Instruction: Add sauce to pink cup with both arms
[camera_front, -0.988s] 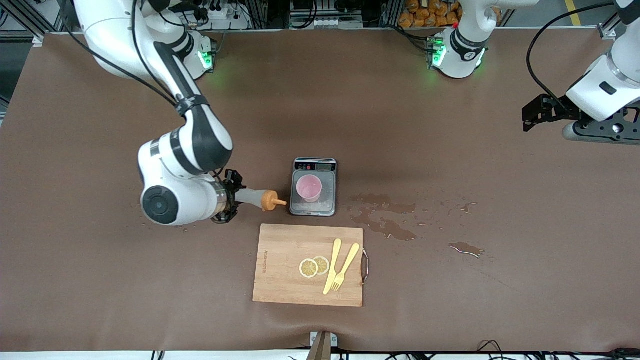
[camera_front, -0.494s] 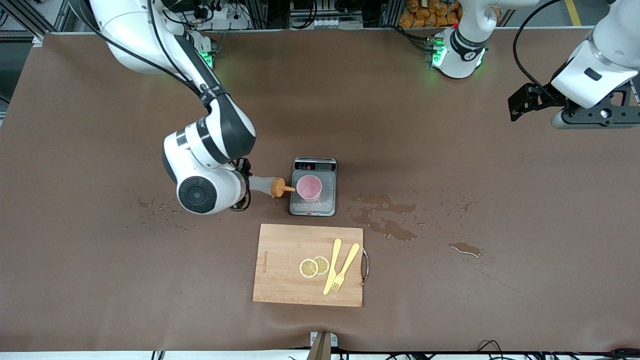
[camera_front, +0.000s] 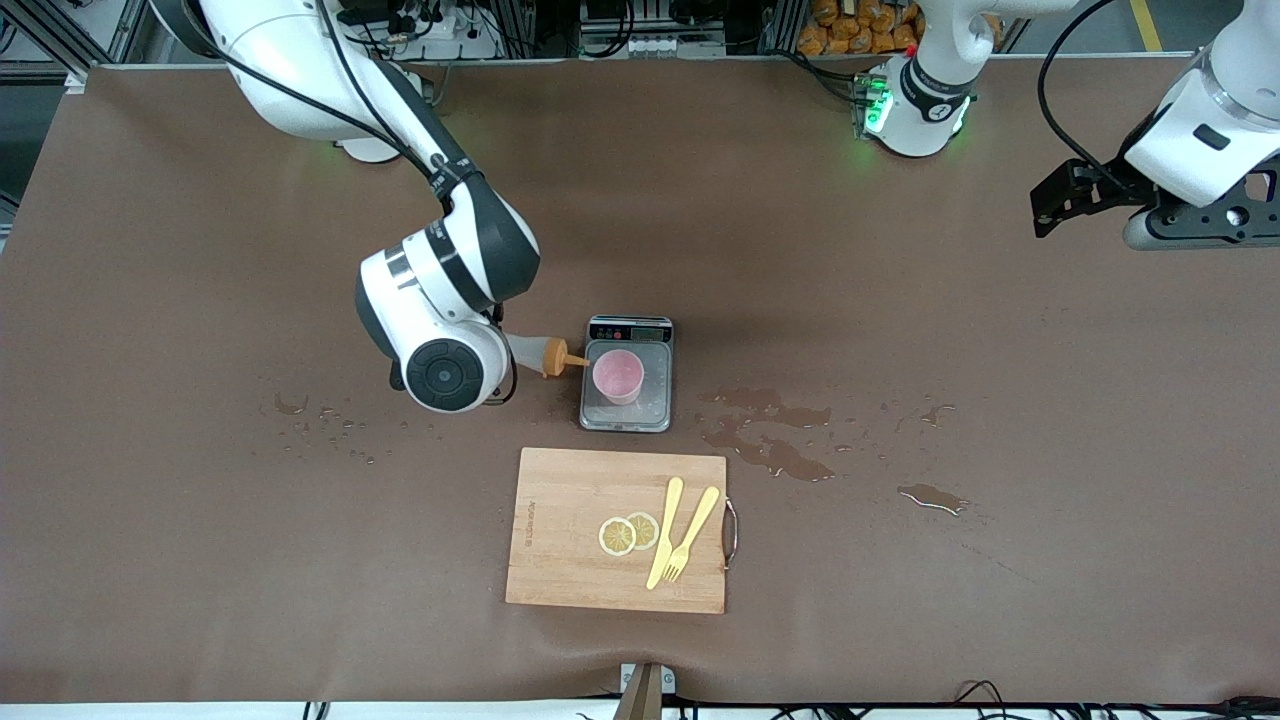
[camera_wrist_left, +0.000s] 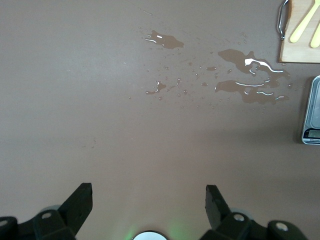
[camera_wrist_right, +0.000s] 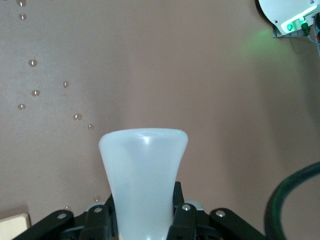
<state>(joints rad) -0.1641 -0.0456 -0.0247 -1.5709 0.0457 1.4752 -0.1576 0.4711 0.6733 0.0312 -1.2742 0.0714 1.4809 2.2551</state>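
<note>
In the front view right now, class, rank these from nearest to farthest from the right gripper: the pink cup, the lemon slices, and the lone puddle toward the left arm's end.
The right gripper holds the sauce bottle tipped beside the scale.
1. Pink cup: on the scale, just past the nozzle.
2. Lemon slices: on the cutting board, nearer the camera.
3. Lone puddle: toward the left arm's end.

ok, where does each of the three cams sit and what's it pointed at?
Front: high across the table, facing both bases; both arms, scale, pink cup.
Left wrist: over bare table by the spills; left gripper open.
Right wrist: right gripper shut on the sauce bottle.
Shared: front and left wrist show scale, spills, cutting board.
</note>
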